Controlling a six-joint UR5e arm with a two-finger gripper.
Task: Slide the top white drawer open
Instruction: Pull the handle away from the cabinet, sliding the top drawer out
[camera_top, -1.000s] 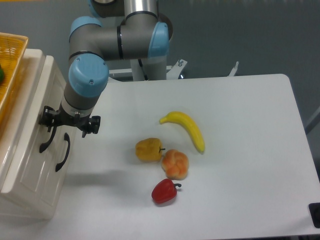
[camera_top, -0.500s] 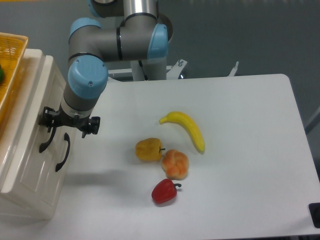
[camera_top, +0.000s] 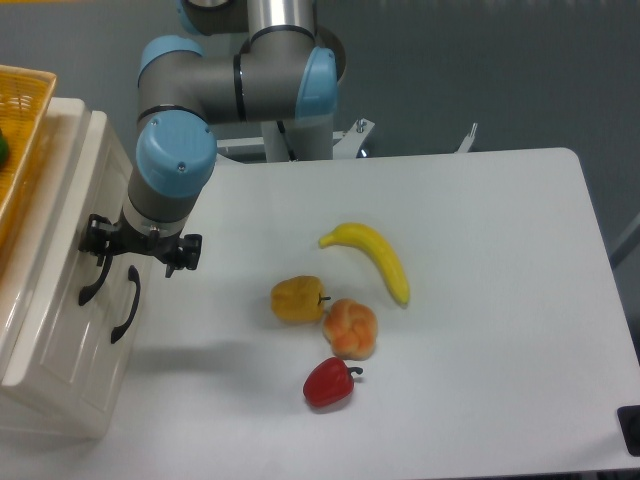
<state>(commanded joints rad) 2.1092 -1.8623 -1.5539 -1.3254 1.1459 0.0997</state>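
Gripper (camera_top: 103, 250) is hovering at the top white drawer (camera_top: 70, 215) w/ fingers open near its handle (camera_top: 91, 282); rigid, glossy, prob. light, so pulling by handle.

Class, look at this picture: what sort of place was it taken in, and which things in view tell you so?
Most likely a robotics lab or test bench, not a home. A blue-jointed robot arm stands at a plain white table; toy-like food such as a banana and a red pepper lies on it, beside a small cream drawer cabinet.

Tool (camera_top: 118, 252) fingertips visible below its own body
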